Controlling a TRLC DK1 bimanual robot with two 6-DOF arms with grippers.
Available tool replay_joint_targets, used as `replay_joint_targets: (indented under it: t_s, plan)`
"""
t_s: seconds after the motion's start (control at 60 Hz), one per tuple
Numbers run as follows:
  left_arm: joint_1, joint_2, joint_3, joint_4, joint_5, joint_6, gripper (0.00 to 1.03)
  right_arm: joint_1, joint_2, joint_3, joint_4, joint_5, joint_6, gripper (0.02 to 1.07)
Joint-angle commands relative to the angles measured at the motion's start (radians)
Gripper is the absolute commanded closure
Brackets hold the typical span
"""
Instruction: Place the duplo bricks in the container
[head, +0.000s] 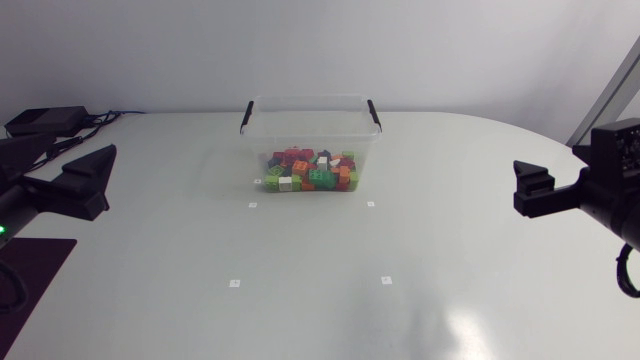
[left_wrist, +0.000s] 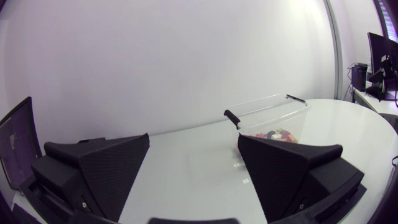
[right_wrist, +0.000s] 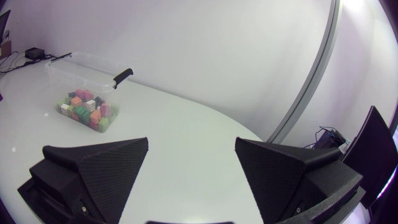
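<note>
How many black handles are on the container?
2. The left handle sits on one short end of the container, the right handle on the opposite end.

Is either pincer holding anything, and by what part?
Nothing is held. The left pincer and right pincer are both open and empty; the duplo bricks lie in the container.

The left arm sits at the frame's left edge, the right arm at its right edge. The left pincer and the right pincer gape wide.
</note>
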Motion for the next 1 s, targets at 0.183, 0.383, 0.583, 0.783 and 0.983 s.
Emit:
replay_joint_targets:
  t_s: [0.183, 0.383, 0.583, 0.783, 0.983]
  plan:
    - [0.024, -0.096, -0.072, 0.020, -0.007, -0.042, 0.04, -0.018, -0.079, -0.097, 0.031, 0.011, -0.026, 0.06]
    - [0.034, -0.160, -0.115, 0.020, -0.007, -0.053, 0.04, -0.029, -0.159, -0.172, 0.084, 0.011, -0.057, 0.06]
    - [0.037, -0.223, -0.169, 0.022, -0.010, -0.072, 0.04, -0.050, -0.210, -0.239, 0.112, 0.007, -0.055, 0.06]
    - [0.028, -0.287, -0.238, 0.022, -0.022, -0.102, 0.04, -0.045, -0.315, -0.306, 0.110, -0.019, 0.023, 0.06]
    - [0.019, -0.350, -0.306, 0.023, -0.034, -0.131, 0.04, -0.041, -0.419, -0.373, 0.108, -0.044, 0.100, 0.06]
